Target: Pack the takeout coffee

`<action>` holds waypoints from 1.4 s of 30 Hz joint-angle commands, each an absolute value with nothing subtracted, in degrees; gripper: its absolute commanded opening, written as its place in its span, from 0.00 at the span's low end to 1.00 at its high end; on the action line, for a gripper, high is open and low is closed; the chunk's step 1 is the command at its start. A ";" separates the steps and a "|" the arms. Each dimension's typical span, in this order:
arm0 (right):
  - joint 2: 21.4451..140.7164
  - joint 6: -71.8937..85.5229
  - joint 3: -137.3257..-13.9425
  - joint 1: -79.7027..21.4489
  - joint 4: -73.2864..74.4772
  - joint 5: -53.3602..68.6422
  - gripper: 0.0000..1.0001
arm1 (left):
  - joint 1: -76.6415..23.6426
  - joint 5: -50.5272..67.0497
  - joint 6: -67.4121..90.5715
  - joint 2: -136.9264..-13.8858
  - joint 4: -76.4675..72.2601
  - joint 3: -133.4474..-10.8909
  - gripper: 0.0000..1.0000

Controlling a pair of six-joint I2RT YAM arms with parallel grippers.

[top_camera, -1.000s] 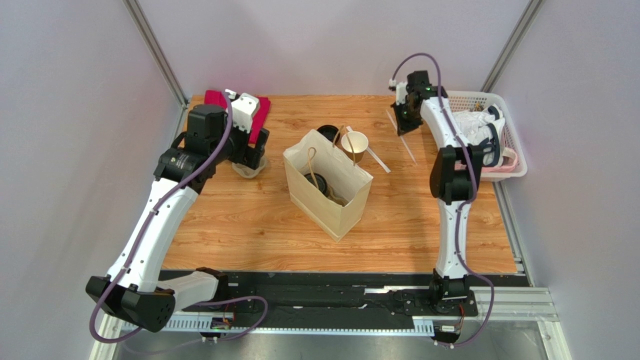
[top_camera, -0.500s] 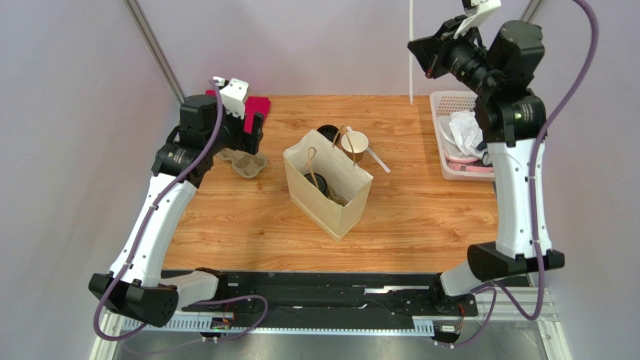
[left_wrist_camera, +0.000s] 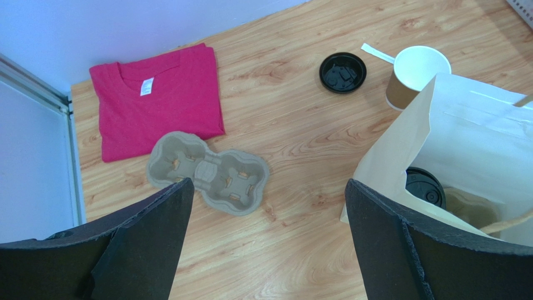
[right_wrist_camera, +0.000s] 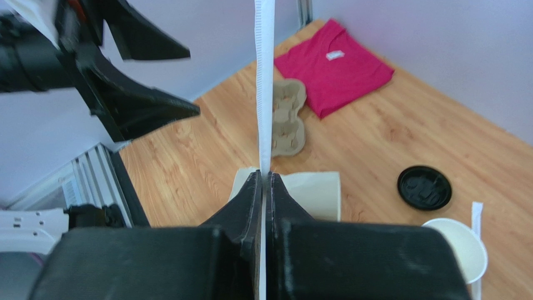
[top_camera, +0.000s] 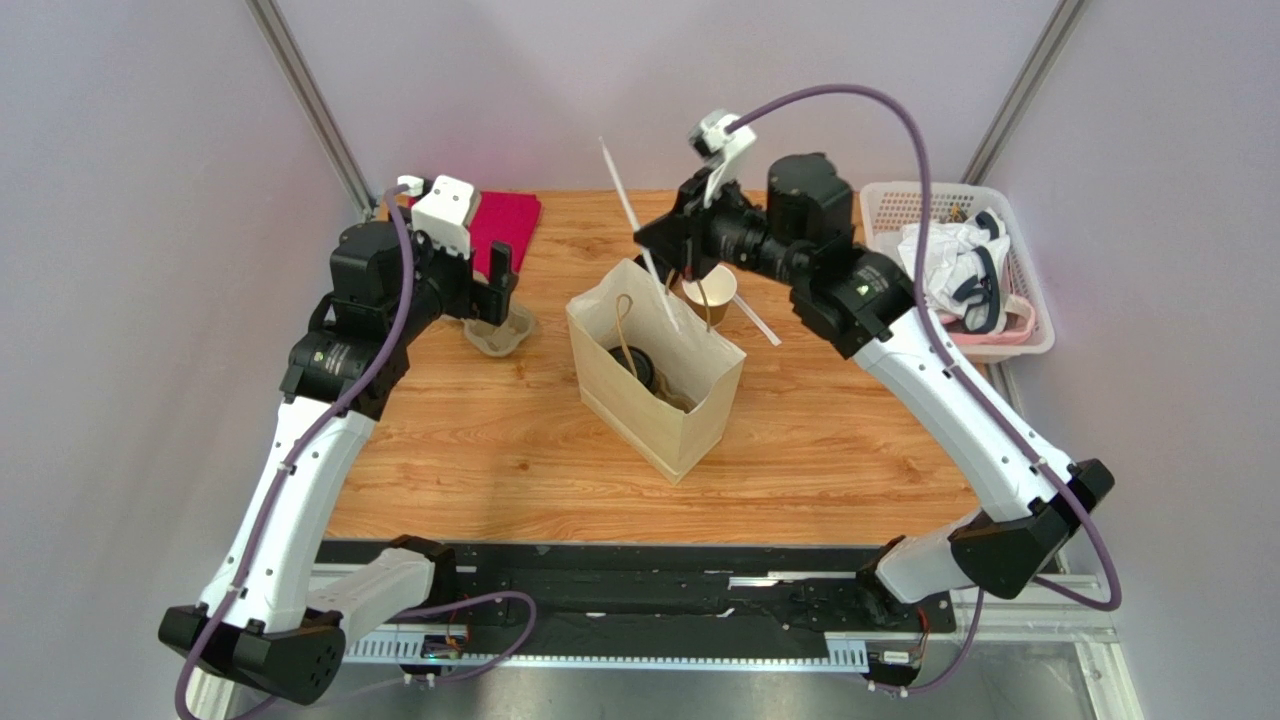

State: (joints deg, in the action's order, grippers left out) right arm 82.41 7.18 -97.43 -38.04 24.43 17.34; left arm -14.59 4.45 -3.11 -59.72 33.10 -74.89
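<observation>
Right gripper (right_wrist_camera: 263, 180) tight on 1 straw (right_wrist_camera: 264, 81) — left gripper (left_wrist_camera: 268, 184) agape.

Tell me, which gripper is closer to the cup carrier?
Left. The left gripper hangs above the cup carrier; the right gripper is over the paper bag, pinching a wrapped straw.

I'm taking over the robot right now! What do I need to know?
Left hand: open, empty, hovering over the table beside the paper bag.
Right hand: shut on a wrapped straw, above the bag.
Takeout coffee: inside the bag, black lid showing.
Done: coffee packed.
Left: probably drop the straw in. An open cup and loose lid sit outside the bag.
</observation>
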 commanded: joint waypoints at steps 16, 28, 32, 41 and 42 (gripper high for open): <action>71.90 4.04 -77.60 -42.54 16.70 12.13 0.44 | -14.15 3.43 -1.32 -57.39 33.39 -73.30 0.99; 72.16 -1.58 -89.20 -42.01 16.96 4.41 0.93 | -11.09 4.12 1.22 -71.08 48.77 -86.38 0.99; 72.60 0.61 -92.28 -34.57 17.66 2.55 1.00 | -5.55 9.48 1.76 -77.15 55.96 -93.23 0.99; 71.46 3.70 -83.51 -13.83 22.84 4.05 1.00 | 2.11 21.00 -1.75 -88.94 64.93 -104.32 0.99; 71.46 3.52 -82.71 -12.23 25.29 4.30 1.00 | 2.02 22.57 -2.71 -89.64 65.82 -104.59 0.99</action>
State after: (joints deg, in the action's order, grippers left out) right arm 72.82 3.60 -87.26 -18.37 19.92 4.71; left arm 1.78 15.75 0.16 -86.87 58.98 -101.49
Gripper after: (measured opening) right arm 0.998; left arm 0.992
